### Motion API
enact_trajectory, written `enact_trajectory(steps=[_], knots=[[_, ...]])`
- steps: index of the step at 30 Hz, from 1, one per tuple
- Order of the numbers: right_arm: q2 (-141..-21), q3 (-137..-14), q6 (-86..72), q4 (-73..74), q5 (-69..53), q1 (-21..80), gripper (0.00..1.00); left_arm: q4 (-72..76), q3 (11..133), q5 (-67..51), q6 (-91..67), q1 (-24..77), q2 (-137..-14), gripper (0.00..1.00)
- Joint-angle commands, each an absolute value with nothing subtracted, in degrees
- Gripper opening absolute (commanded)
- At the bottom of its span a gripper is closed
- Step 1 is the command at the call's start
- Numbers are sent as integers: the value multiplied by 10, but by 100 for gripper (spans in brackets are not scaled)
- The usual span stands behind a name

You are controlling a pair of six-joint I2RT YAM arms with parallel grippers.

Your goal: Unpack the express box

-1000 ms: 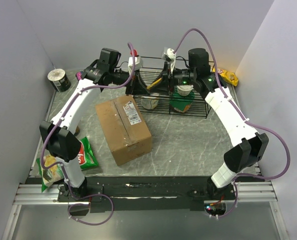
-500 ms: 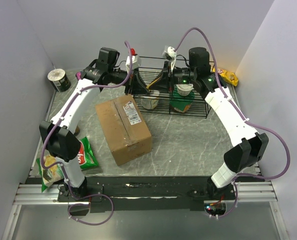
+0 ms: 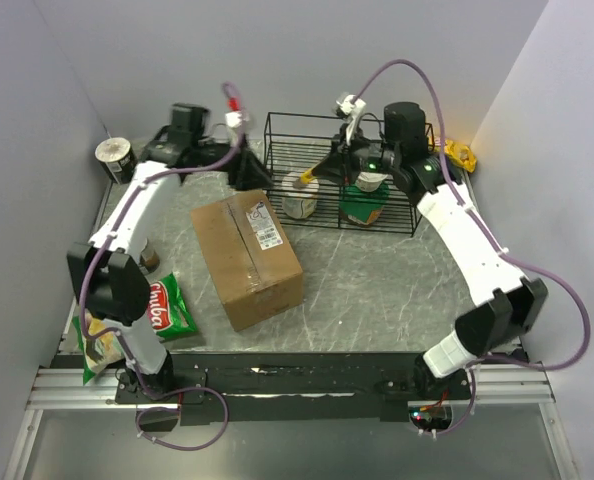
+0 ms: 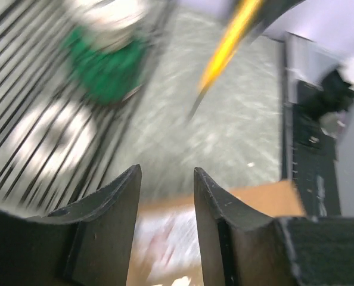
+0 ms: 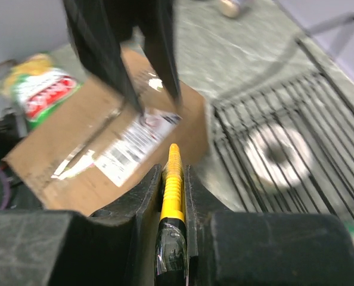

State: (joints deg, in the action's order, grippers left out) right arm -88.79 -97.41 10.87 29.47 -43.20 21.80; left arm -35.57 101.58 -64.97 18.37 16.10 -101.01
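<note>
**Knife in my right tool; express box on the near side of both tools**

- Right tool: pinched shut on a slim yellow utility knife, its tip pointing left.
- Left tool: fingers partway apart, nothing between them.
- The brown corrugated cardboard express box sits on the grey tabletop with its flaps closed. It is below both tools, toward my bases.
- Its long axis and taped seam run far to near, with the white printed label at the far end.
- Left tool hangs just beyond that far end and is the nearer of the two.
- Right tool is over the left part of the black wire basket; the express box lies down and to its left.
- Judgement: the utility knife must travel left and down to reach the seam.
- Right wrist view shows the grip, the label and the tape close up. Top view also shows the grip and gives how the express box lies. Left wrist view is blurred.
</note>
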Motion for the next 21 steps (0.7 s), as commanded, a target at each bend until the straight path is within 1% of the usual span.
enact_trajectory(steps=[1,3,6,8,9,11,12,13,14,16,17,19,20,21], knots=[[-790,-941,85,280,-254,212,0,-335,968,-582,142,73,-937,46],[-765,-909,87,260,-234,212,0,-325,943,-540,127,41,-907,47],[-747,-885,116,262,-243,211,0,-329,895,-489,140,12,-862,45],[-739,-879,127,269,-254,211,0,-404,869,-469,258,2,-835,42],[-738,-881,137,282,-258,210,0,-430,858,-460,351,1,-804,41],[-743,-888,152,300,-276,211,0,-477,811,-438,418,-22,-744,38],[-746,-900,155,318,-281,210,0,-482,794,-428,465,-27,-724,35],[-749,-907,158,326,-300,210,0,-492,764,-419,488,-39,-707,24],[-758,-913,163,332,-308,207,0,-526,753,-406,514,-42,-681,20],[-765,-926,157,331,-307,206,0,-582,736,-394,593,-46,-668,12],[-766,-932,148,327,-304,205,0,-645,735,-391,620,-46,-667,10],[-773,-938,137,311,-291,205,0,-712,729,-392,727,-46,-673,7],[-777,-947,118,306,-260,205,0,-773,723,-397,763,-46,-682,6],[-780,-953,112,301,-249,205,0,-788,707,-408,816,-46,-686,6]])
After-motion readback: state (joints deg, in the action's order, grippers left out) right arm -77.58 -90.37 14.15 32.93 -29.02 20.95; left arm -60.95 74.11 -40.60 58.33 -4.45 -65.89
